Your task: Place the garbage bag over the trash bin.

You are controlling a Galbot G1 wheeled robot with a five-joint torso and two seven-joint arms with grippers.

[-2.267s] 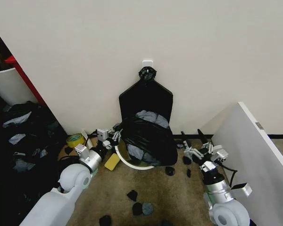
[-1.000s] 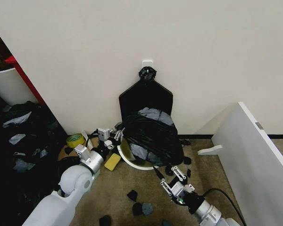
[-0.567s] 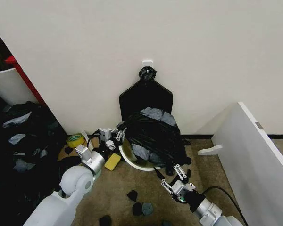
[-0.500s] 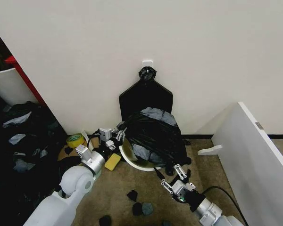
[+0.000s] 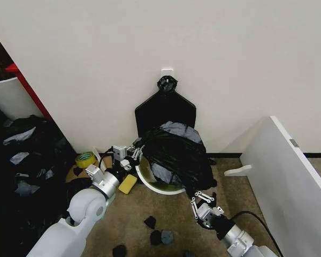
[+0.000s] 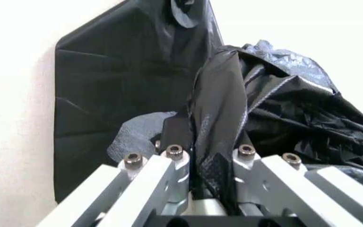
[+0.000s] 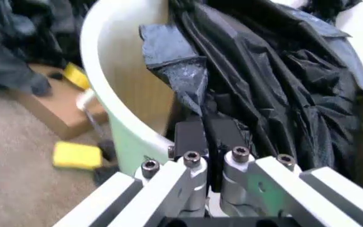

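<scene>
The trash bin (image 5: 159, 187) is a round white bucket on the carpet by the wall; its pale green base (image 7: 131, 149) shows in the right wrist view. The garbage bag (image 5: 177, 155), black and crinkled, is heaped over the bin's far and right side. My left gripper (image 5: 131, 155) is at the bin's left rim, shut on a fold of the bag (image 6: 216, 113). My right gripper (image 5: 201, 199) sits low at the bin's front right, its fingers closed on the bag's lower edge (image 7: 185, 85).
A flat bundle of black bags (image 5: 166, 110) hangs from a wall hook behind the bin. A yellow block (image 5: 127, 183) and a tape roll (image 5: 85, 159) lie to the left. Black scraps (image 5: 156, 235) dot the carpet. A white panel (image 5: 289, 176) stands at right, dark bags (image 5: 21, 160) at left.
My right gripper swung in from the right to the bag's lower edge, and its fingers, open half a second ago, have closed. The bag spread rightward. The left gripper stayed put.
</scene>
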